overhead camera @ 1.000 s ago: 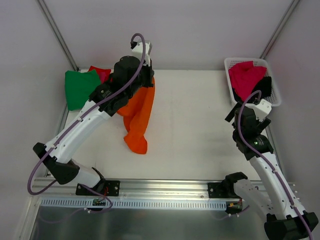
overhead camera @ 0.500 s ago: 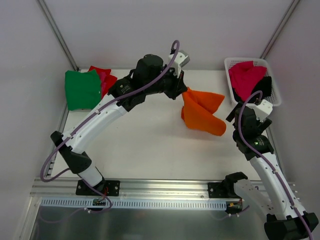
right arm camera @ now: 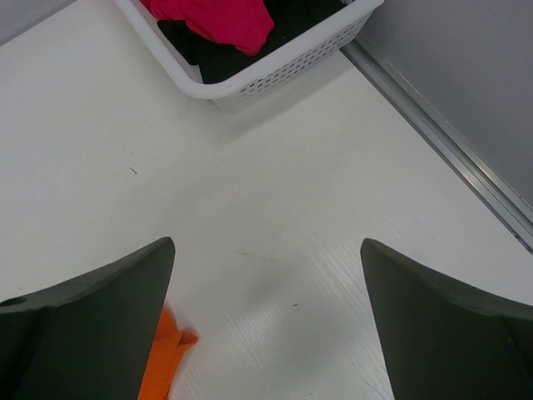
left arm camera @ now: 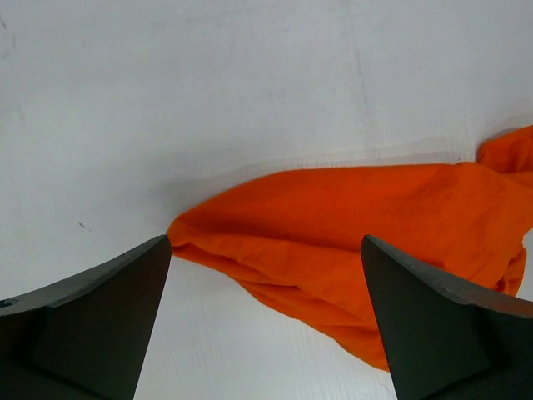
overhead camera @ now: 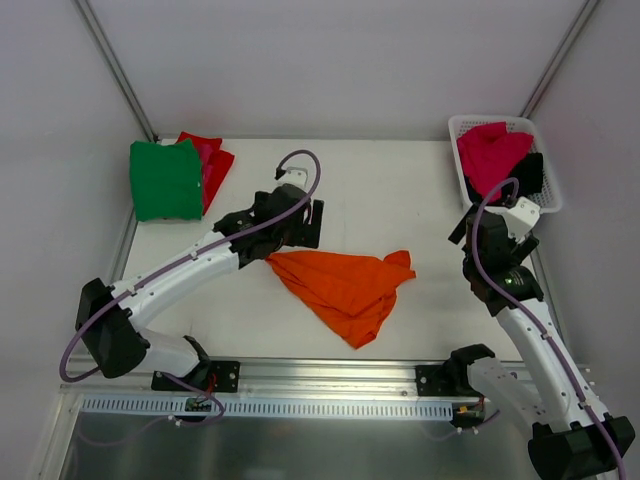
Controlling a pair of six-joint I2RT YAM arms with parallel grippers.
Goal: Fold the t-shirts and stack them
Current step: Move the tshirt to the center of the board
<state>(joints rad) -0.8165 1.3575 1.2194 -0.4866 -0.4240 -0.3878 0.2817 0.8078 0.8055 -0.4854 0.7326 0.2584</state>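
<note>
The orange t-shirt [overhead camera: 342, 285] lies loose and rumpled on the white table, near the front middle. In the left wrist view the orange t-shirt [left arm camera: 375, 225] spreads to the right from a pointed end. My left gripper [overhead camera: 312, 224] hovers just behind that end, open, with nothing between its fingers [left arm camera: 100, 308]. My right gripper [overhead camera: 466, 228] is also open and empty, over bare table right of the shirt. A corner of the orange cloth [right arm camera: 164, 358] shows by its left finger.
A folded green t-shirt [overhead camera: 165, 180] lies on a red one [overhead camera: 217, 162] at the back left. The white lattice basket [overhead camera: 458, 128] at the back right holds a magenta-pink t-shirt [overhead camera: 490, 150] and a black one [overhead camera: 531, 176]. Metal rails edge the table.
The left arm swung the hanging orange t-shirt from the back left to the right, then drew back toward the front. Its gripper opened and the shirt now lies spread on the table.
</note>
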